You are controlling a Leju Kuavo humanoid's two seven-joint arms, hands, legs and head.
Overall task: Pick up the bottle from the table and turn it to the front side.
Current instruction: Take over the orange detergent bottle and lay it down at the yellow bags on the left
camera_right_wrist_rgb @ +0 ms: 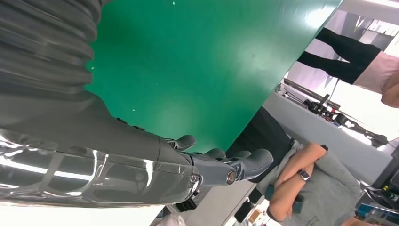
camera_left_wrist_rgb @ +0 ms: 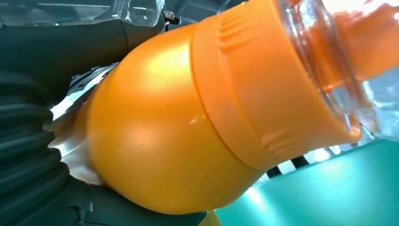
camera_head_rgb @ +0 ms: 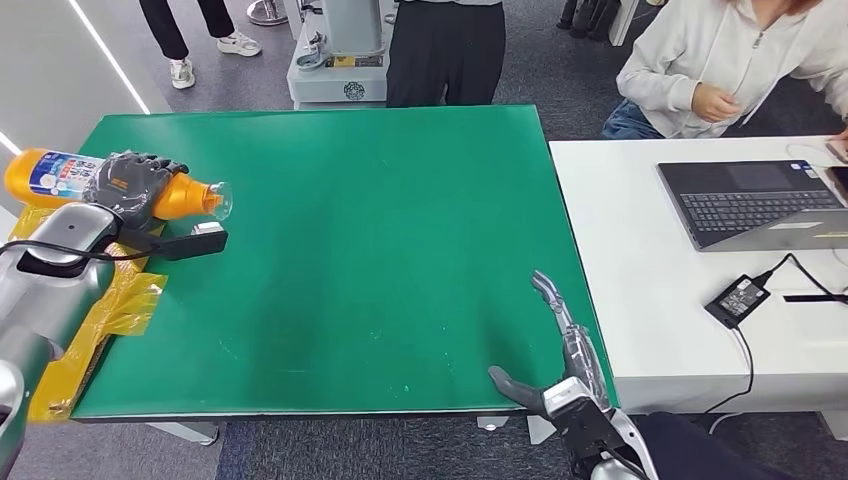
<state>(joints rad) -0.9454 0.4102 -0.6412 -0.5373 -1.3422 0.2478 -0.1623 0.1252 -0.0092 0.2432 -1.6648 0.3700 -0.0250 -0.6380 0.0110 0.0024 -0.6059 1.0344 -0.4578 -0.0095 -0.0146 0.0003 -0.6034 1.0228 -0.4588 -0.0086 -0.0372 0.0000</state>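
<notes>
One green table (camera_head_rgb: 350,250) fills most of the head view, with dark grey carpet (camera_head_rgb: 560,60) beyond it. At the table's left edge the left hand (camera_head_rgb: 135,185) grasps the orange bottle (camera_head_rgb: 60,175) around its middle; the bottle lies sideways, clear cap pointing right, above crumpled yellow plastic (camera_head_rgb: 110,310). At the near right corner the right hand (camera_head_rgb: 565,355) is released, fingers extended, holding nothing. Right of the green surface stands a white desk (camera_head_rgb: 650,300) bearing a laptop (camera_head_rgb: 750,200) and a black power adapter (camera_head_rgb: 737,298). A seated person (camera_head_rgb: 730,60) sits behind the desk; two others stand past the table's far edge.
</notes>
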